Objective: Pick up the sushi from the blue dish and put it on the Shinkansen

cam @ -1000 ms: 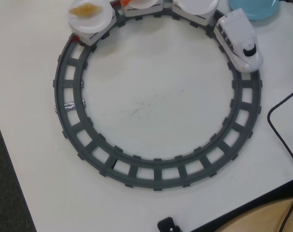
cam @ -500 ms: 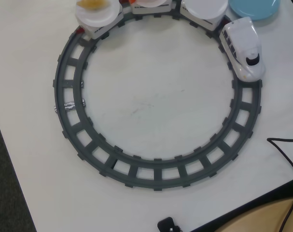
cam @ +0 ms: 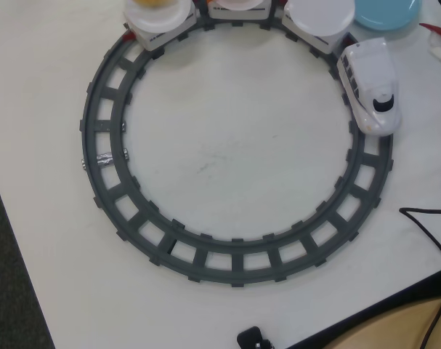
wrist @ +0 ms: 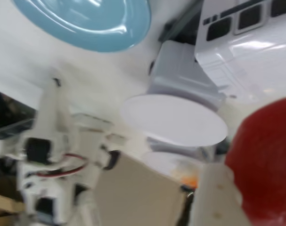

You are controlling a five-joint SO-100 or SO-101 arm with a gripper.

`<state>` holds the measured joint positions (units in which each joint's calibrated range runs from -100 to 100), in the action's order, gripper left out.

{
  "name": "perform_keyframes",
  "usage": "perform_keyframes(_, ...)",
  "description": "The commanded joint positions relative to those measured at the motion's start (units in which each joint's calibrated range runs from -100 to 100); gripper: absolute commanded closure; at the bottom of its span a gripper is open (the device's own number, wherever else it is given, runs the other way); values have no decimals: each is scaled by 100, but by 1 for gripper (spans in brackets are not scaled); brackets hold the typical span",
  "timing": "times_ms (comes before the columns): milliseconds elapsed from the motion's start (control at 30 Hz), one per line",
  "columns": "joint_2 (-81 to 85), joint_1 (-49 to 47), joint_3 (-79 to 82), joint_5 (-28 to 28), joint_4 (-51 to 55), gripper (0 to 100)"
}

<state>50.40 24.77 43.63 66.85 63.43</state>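
Observation:
The blue dish (cam: 387,11) lies at the top right of the overhead view; in the wrist view it (wrist: 86,23) looks empty. The white Shinkansen head car (cam: 370,86) stands on the grey round track (cam: 104,145), with plate-carrying wagons behind it. The nearest white plate (cam: 320,16) is bare and also shows in the wrist view (wrist: 173,120). The far left plate (cam: 158,11) carries something orange. My gripper (wrist: 246,188) is shut on a red sushi piece (wrist: 267,165), pressed against a white finger (wrist: 218,197), close to the bare plate. In the overhead view only a red tip (cam: 437,30) shows at the right edge.
A black cable (cam: 423,218) runs along the right side toward a wooden surface at the bottom right. A small black object (cam: 253,338) sits at the bottom edge. The table's left edge drops to a dark floor. White arm parts (wrist: 48,155) fill the wrist view's lower left.

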Motion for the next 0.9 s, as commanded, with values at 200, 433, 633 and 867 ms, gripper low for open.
perform_keyframes(200,-827,-506,-18,688,-819,98)
perform_keyframes(433,-1403,-417,-9,1574,-1700,98)
perform_keyframes(633,-2397,-250,-9,2161,-2958,98)
perform_keyframes(867,-3299,-312,-9,2471,-4233,98)
